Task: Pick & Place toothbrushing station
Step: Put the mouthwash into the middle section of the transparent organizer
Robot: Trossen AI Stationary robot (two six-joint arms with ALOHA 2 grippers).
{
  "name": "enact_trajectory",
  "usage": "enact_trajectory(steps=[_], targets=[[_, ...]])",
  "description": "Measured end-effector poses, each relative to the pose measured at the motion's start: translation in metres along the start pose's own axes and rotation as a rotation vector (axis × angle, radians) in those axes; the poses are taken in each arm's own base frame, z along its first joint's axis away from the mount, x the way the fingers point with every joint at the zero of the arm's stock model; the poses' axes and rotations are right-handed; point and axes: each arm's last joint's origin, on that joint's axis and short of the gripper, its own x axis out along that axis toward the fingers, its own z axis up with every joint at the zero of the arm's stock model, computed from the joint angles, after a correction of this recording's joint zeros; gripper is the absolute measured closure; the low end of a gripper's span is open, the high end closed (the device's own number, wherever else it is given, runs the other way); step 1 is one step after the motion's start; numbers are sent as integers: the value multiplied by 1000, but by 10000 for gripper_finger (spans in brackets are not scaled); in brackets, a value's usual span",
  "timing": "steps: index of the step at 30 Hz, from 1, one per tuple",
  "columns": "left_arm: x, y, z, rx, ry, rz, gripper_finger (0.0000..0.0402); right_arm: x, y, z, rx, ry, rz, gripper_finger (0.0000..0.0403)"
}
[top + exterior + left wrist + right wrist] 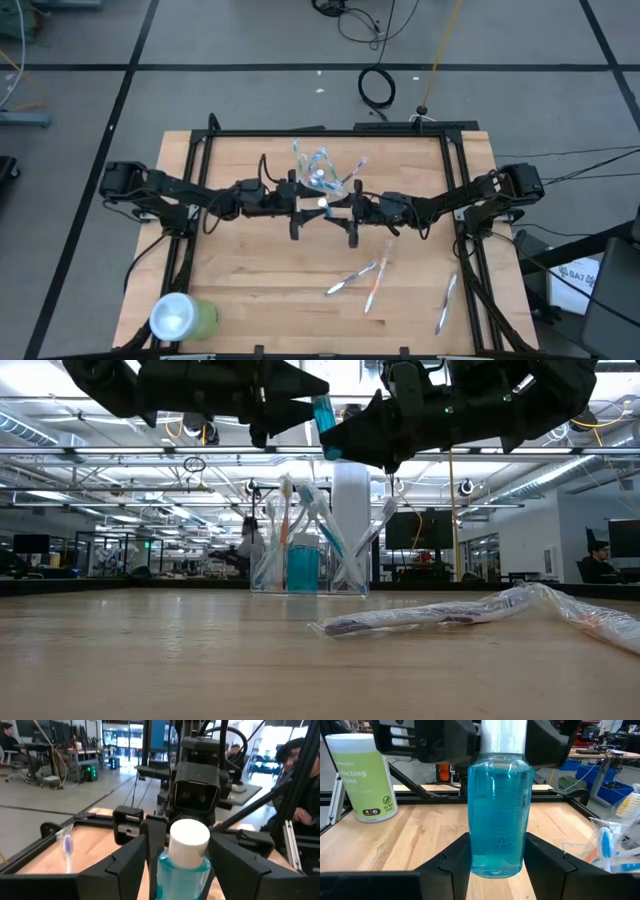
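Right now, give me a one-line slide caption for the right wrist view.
Right gripper grips the base of an upright blue mouthwash bottle; left gripper flanks its white cap; green wipes canister behind.

Two matte black jointed arms, angular black jaws, black cables along links, boxy wrist cameras

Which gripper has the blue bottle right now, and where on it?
The right gripper holds the blue bottle by its lower body, a finger on each side. The left gripper straddles the white cap end; whether it grips cannot be told.

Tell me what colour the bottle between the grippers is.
The bottle holds clear blue liquid, white cap; best in the right wrist view.
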Motion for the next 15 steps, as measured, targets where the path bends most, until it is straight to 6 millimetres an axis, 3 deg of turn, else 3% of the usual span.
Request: enact_trajectory(steps=[9, 15], targets=[[3, 1, -3, -3, -19, 6, 182, 0, 0, -1, 2, 5, -1, 247], [3, 1, -3, -3, -16, 5, 241, 0, -1, -1, 3, 6, -4, 245]])
